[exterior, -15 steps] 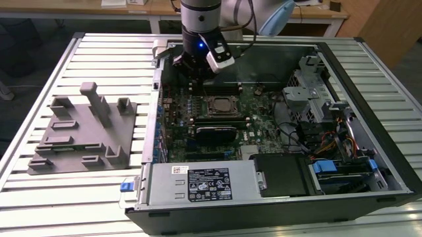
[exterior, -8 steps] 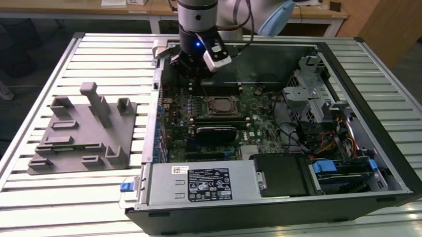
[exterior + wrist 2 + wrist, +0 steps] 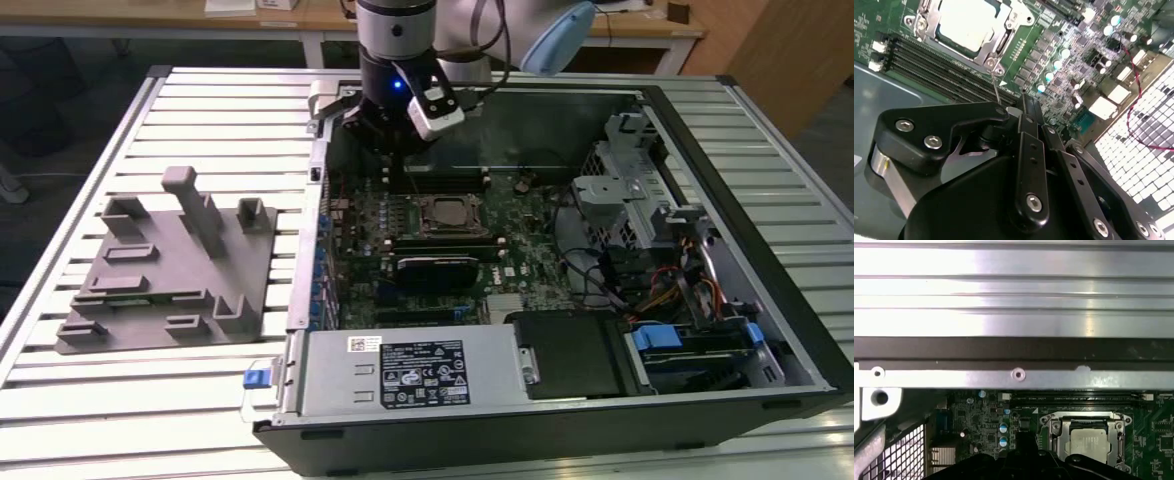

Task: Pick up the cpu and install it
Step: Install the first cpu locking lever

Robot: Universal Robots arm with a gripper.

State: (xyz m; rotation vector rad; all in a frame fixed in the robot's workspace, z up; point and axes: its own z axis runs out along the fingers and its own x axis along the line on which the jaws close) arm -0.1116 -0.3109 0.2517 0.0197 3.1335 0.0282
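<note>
The landmark is the open computer case (image 3: 561, 300), lying on its side on a ribbed metal table (image 3: 747, 110). In the exterior view, the nearest item inside the case is the silver power supply (image 3: 407, 372) against the near wall, with a black drive bay (image 3: 574, 355) beside it toward the exterior view's right. Farther in lies the green motherboard (image 3: 521, 255). At its centre, the cpu (image 3: 443, 212) sits in the socket frame (image 3: 445, 214), silvery top facing up; it also appears seated within the metal frame in both wrist views (image 3: 970, 22) (image 3: 1088, 445). Black memory slots (image 3: 944, 67) run just beside the socket. Beyond the socket, near the far wall of the case, the gripper (image 3: 390, 150) hangs above the board, apart from the cpu. Its black fingers (image 3: 1029, 150) are pressed together with nothing between them. Outside the case, toward the exterior view's left, a grey moulded tray (image 3: 167, 270) with upright posts rests on the table.
</note>
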